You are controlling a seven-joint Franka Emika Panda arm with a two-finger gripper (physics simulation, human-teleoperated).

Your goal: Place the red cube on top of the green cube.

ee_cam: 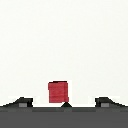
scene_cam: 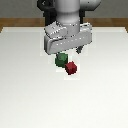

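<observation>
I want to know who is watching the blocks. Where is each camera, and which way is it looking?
Exterior view: off the arm, high, looking down across the white table at the red cube and the green cube; the arm and its wide hand show.
Wrist view: on the arm's hand, looking down at the table; only the dark tips of the fingers show, spread apart.
Shared: both see the red cube and the table; the green cube is only in the exterior view.

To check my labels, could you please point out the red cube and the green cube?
red cube (scene_cam: pixel 72 68), exterior view, on its front face.
red cube (ee_cam: pixel 58 92), wrist view, on its facing side.
green cube (scene_cam: pixel 61 61), exterior view, on its visible front face.
</observation>
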